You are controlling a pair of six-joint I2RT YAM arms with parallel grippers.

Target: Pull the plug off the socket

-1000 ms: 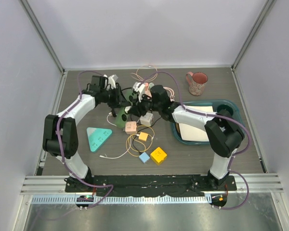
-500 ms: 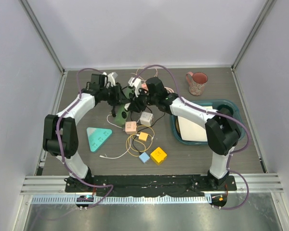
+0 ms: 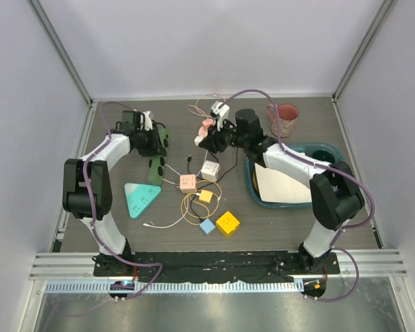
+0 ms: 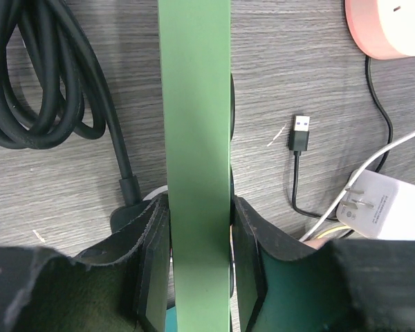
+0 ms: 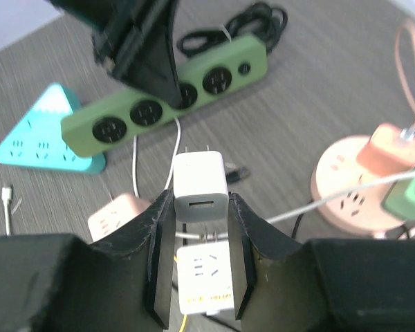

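Now your arms stand apart where a second ago they met over the cables. The right fingers [image 5: 159, 235] are clenched on the white charger plug [image 5: 200, 176], its prongs bare and well clear of the green power strip [image 5: 225, 72]. The left fingers [image 4: 152, 263] clamp that strip over the surface [image 4: 297, 69]. The pull looks done.

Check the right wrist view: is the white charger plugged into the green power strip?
No, the white charger sits clamped in the right gripper with its prongs bare, apart from the green power strip.
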